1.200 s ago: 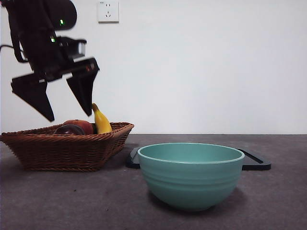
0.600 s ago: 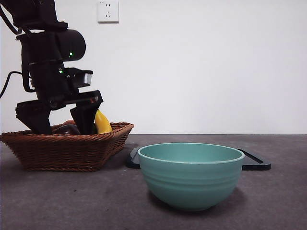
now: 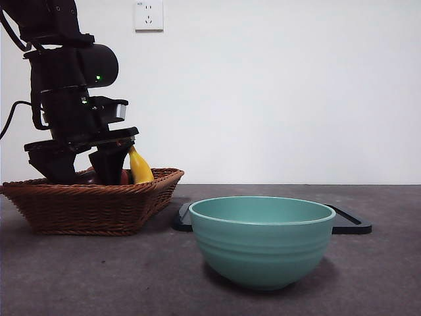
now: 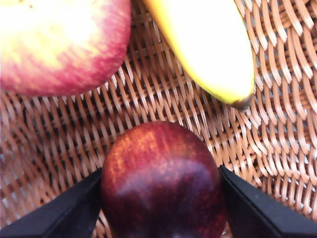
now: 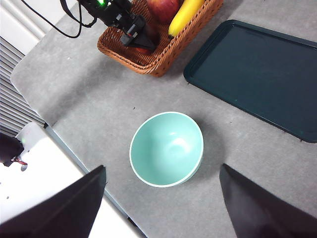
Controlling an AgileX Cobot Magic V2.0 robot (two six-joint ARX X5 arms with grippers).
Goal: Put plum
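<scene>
left gripper (image 4: 161, 198) lowered into the wicker basket (image 3: 92, 204), jaws flanking the plum (image 4: 161, 181) and touching its sides (grip seemingly closing for lifting); right gripper (image 5: 163, 208) waits high, spread wide, off to the side of the bowl (image 5: 167, 148).

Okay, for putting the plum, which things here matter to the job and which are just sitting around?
Part of the job:
- plum, in the wicker basket
- left gripper, one jaw on each side of the plum

Just lying about:
- banana
- red-yellow apple
- teal bowl
- dark tray
- right gripper, held high, open
</scene>
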